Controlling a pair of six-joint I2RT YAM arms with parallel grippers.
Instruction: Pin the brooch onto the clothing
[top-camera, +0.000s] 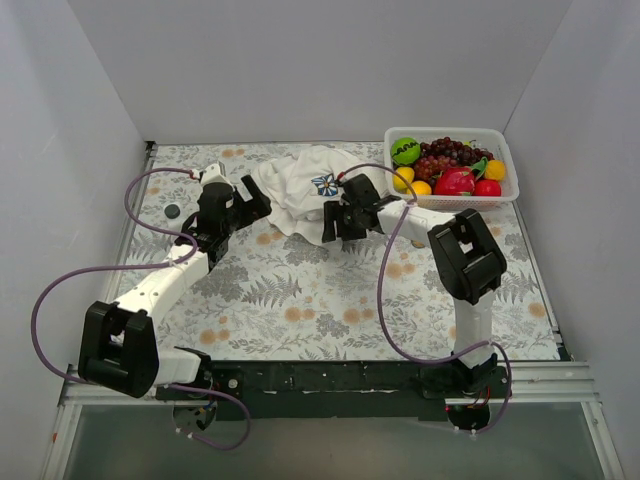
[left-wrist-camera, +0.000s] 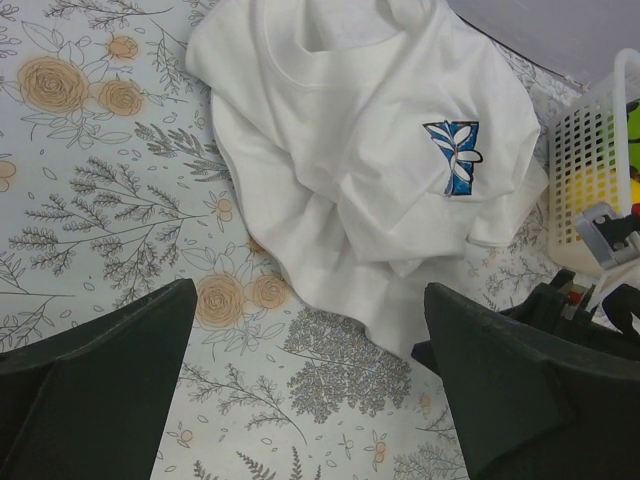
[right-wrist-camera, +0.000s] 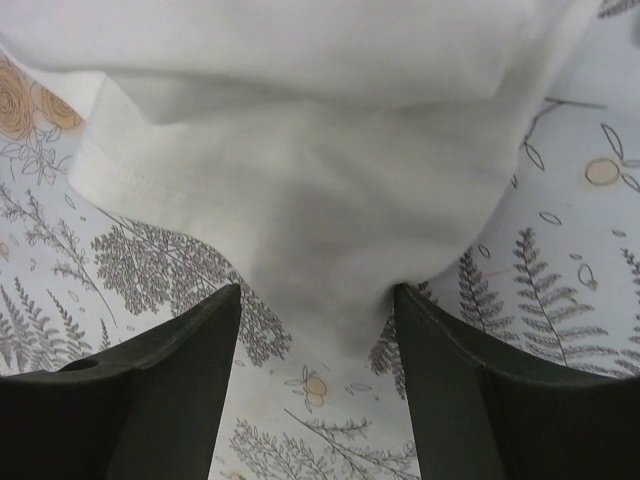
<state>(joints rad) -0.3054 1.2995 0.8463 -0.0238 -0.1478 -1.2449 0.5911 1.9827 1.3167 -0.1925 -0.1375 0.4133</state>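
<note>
The white T-shirt (top-camera: 305, 185) lies crumpled at the back middle of the table, its blue-and-white flower print (top-camera: 325, 184) facing up. It also shows in the left wrist view (left-wrist-camera: 360, 150) and in the right wrist view (right-wrist-camera: 320, 150). The small dark grey brooch (top-camera: 172, 210) lies on the cloth at the far left, apart from the shirt. My left gripper (top-camera: 250, 203) is open and empty at the shirt's left edge. My right gripper (top-camera: 338, 225) is open, with a fold of the shirt's hem lying between its fingertips (right-wrist-camera: 222, 305).
A white basket (top-camera: 510, 195) of toy fruit stands at the back right, close behind the right arm. The floral tablecloth (top-camera: 300, 290) covers the table. White walls close in the left, back and right.
</note>
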